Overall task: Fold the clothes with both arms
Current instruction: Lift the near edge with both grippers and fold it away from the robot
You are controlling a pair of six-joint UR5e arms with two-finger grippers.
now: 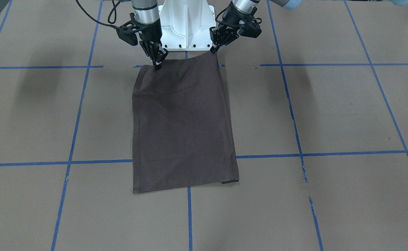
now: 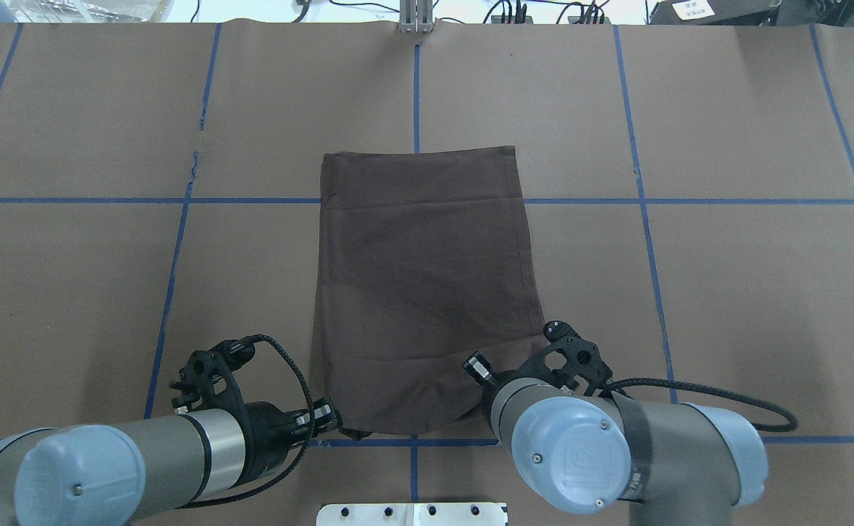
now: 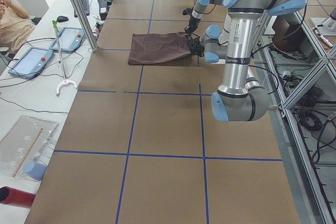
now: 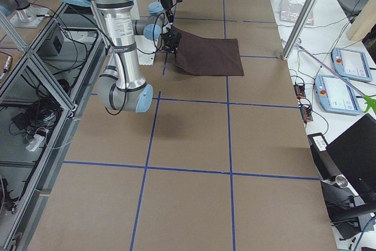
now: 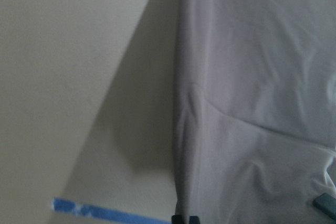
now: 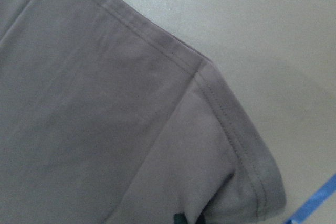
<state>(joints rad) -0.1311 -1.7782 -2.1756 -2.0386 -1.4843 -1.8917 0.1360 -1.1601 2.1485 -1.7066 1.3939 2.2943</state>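
Just before the pedestal base point(image 1: 186, 24), left end effector point(image 1: 213, 50) and right end effector point(image 1: 157, 64) each seem clamped on a corner of the T-shirt point(image 1: 183, 122) lying on the counter point(image 1: 329, 111), so the fold likely needs both carried evenly away from the base.

We see bright, even overhead light on the brown paper-covered table point(image 1: 329, 111), with soft shadows either side of the dark brown folded T-shirt point(image 1: 183, 122). Our wrist views are blurry and washed out, greying the shirt.
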